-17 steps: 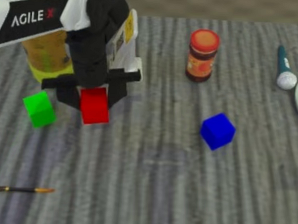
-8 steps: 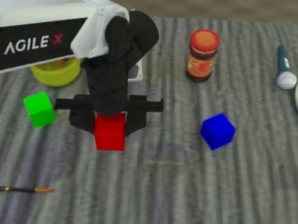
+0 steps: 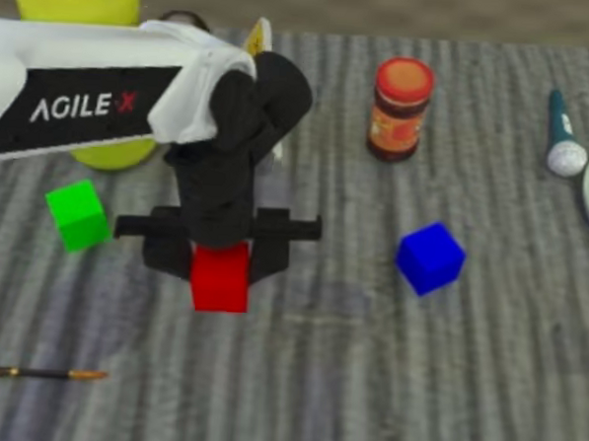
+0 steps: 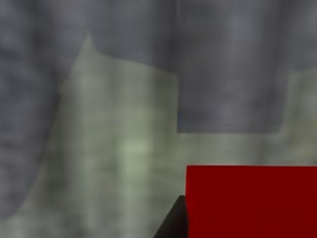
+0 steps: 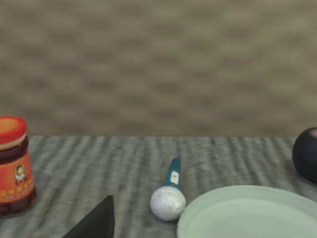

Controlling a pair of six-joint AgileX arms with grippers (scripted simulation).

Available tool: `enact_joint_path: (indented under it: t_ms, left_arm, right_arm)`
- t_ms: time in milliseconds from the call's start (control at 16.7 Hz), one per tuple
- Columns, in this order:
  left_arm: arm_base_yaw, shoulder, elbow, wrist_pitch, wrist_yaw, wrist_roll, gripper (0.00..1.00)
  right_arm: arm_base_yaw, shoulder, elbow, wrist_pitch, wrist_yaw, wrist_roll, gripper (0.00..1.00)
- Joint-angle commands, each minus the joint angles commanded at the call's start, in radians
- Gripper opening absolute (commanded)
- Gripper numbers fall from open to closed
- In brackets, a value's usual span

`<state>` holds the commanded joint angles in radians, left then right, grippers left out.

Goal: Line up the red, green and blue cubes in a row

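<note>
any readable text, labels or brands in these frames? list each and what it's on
"AGILE X": white letters on the black panel of the left arm, top view.
Jar label: picture of a face in the right wrist view; any print is too small to read.
Yellow sticker behind the left arm: unreadable.
Nothing else bears text.

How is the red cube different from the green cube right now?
The red cube sits in the left pincer; the green cube lies free on the table, untouched. Red is nearer the blue cube; green is nearer the table's left side. Red looks square-on from above; green is turned. They look the same size.
</note>
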<state>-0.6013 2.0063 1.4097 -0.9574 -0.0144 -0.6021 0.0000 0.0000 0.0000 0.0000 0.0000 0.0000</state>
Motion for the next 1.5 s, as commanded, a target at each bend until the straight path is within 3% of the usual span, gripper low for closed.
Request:
enact_joint_path:
  t_ms: [240, 480, 1260, 1500]
  left_arm:
    - [-0.002, 0.043, -0.087, 0.133, 0.002, -0.003, 0.0]
    - [-0.003, 0.048, -0.095, 0.144, 0.002, -0.003, 0.0]
    - [-0.003, 0.048, -0.095, 0.144, 0.002, -0.003, 0.98]
    - [-0.003, 0.048, -0.095, 0.144, 0.002, -0.003, 1.0]
  right_arm:
    - [0.0, 0.0, 0.0, 0.0, 0.0, 0.0, 1.0]
    - [0.0, 0.0, 0.0, 0.0, 0.0, 0.0, 1.0]
    - [0.0, 0.0, 0.0, 0.0, 0.0, 0.0, 1.0]
    - [0.0, 0.0, 0.0, 0.0, 0.0, 0.0, 1.0]
